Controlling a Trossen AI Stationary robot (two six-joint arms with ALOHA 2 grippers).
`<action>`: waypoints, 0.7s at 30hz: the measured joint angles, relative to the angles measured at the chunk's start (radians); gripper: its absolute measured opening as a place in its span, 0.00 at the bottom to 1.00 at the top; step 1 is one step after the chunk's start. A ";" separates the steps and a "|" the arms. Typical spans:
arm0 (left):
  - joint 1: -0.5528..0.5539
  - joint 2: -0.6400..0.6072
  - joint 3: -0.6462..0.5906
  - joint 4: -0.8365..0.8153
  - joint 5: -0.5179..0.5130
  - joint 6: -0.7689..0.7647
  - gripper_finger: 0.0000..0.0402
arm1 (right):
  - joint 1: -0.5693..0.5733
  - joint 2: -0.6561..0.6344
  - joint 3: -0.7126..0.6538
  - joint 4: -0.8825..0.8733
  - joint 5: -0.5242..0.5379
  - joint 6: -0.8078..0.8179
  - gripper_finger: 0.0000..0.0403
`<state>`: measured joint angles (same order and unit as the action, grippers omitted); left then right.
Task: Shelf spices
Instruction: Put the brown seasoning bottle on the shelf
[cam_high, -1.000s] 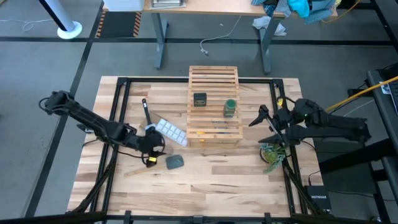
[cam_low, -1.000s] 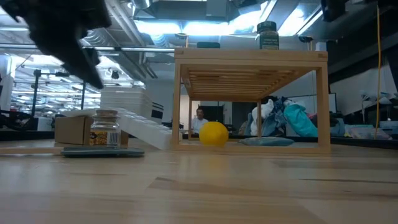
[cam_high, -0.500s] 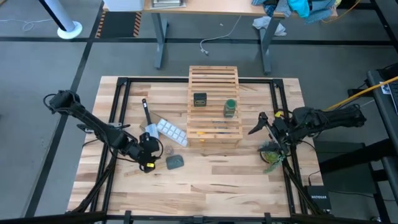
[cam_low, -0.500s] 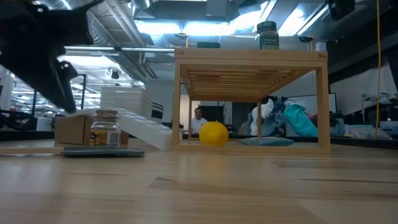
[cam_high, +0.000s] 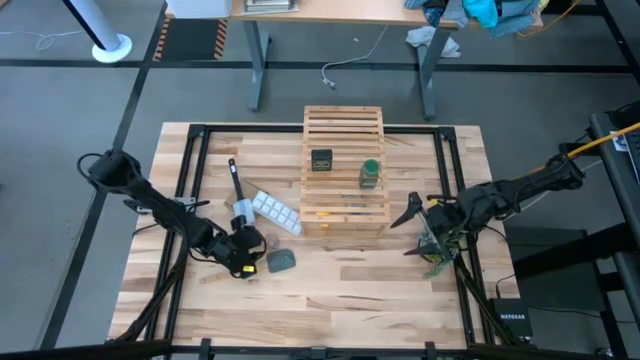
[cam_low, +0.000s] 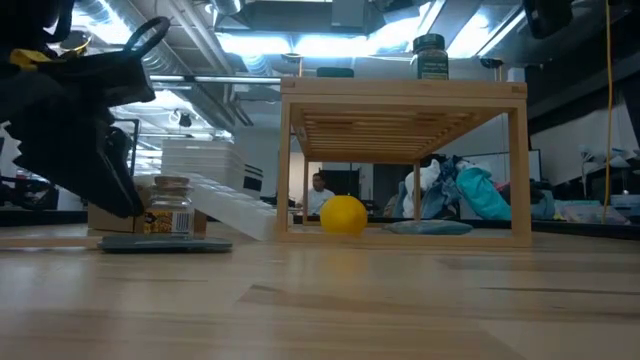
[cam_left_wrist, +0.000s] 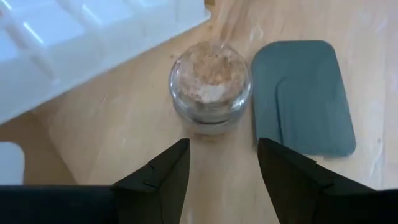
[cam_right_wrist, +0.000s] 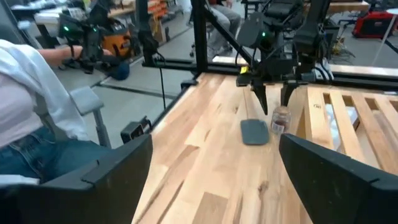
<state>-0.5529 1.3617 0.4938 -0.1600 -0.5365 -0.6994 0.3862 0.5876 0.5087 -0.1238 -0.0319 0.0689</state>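
Directly ahead of the left gripper (cam_left_wrist: 221, 165), in line with its spread fingers and not yet between them, is the tiny clear jar (cam_left_wrist: 210, 87) with brownish contents, upright on the tabletop (cam_high: 340, 290). Beside the jar, touching or nearly so, lies the flat dark grey-green pad (cam_left_wrist: 303, 96); on the jar's other side the white ice-cube tray (cam_left_wrist: 74, 43) is recorded. Change noted over the last second: the left gripper has been brought down from above the jar to jar height, as shown in the low view, where the dark gripper (cam_low: 85, 150) now stands just beside the jar (cam_low: 168, 205). Grasp status: released, nothing held. Beyond the gripper, past the tray, stands the wooden slatted shelf (cam_high: 345, 170); the dark boxy black-topped jar (cam_high: 321, 159) and the green jar (cam_high: 370, 173) are already lodged on its top tier. The right gripper (cam_high: 412, 222) is by the table's right edge, fingers spread and empty, near a small green plant (cam_high: 436, 248). A yellow ball (cam_low: 343, 215) is seen under the shelf. Judgement: two of three spices are shelved; the descent suggests the last jar is about to be grasped, and the fingers must close squarely on it without the pad or tray being nudged.
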 joint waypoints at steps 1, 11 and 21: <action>0.003 0.005 0.000 0.011 -0.001 0.003 0.45 | 0.005 0.009 0.000 0.000 0.008 0.000 0.89; 0.066 0.079 0.000 0.167 0.000 0.120 0.45 | 0.022 0.083 0.000 0.028 0.024 0.000 0.89; 0.069 0.095 0.001 0.239 0.038 0.113 0.45 | 0.022 0.126 0.000 0.041 0.024 0.000 0.89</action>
<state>-0.4836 1.4567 0.4944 0.0794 -0.4988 -0.5866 0.4084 0.7133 0.5087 -0.0823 -0.0074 0.0692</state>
